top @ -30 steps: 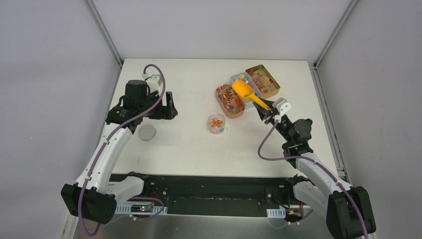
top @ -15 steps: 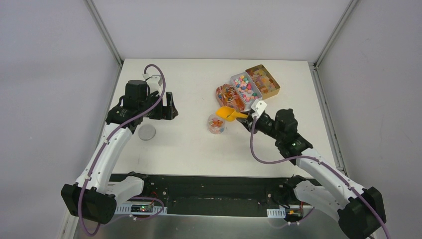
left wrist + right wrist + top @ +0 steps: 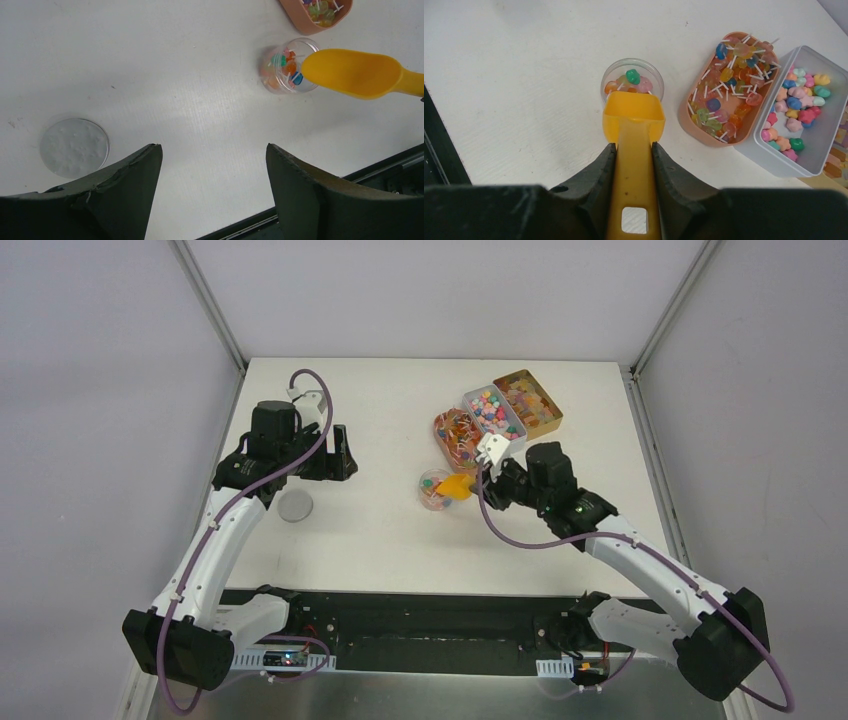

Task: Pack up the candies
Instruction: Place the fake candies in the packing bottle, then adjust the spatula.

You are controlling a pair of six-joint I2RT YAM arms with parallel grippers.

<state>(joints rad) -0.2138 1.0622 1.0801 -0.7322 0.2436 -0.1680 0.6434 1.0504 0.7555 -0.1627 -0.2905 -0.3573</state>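
The candies (image 3: 796,102) lie in an open grey box (image 3: 769,160), seen at the back right in the top view (image 3: 470,397). More coloured sweets (image 3: 632,76) sit in a small clear jar (image 3: 433,490) mid-table. My right gripper (image 3: 634,150) is shut on the handle of the orange scoop (image 3: 634,120). The scoop's mouth tips down over the jar's near rim, and its inside is hidden. In the left wrist view the scoop (image 3: 350,72) reaches the jar (image 3: 280,80) from the right. My left gripper (image 3: 212,150) hovers open and empty over bare table, far left of the jar.
A salmon oval tray (image 3: 686,120) of stick sweets stands between the jar and the grey box. A tan tin (image 3: 528,400) sits behind the box. A clear round lid (image 3: 74,147) lies flat near my left gripper. The black front rail runs along the near edge.
My right arm has carried the scoop from above the boxes down and left to the jar and tipped it forward. The left arm has stayed in place.
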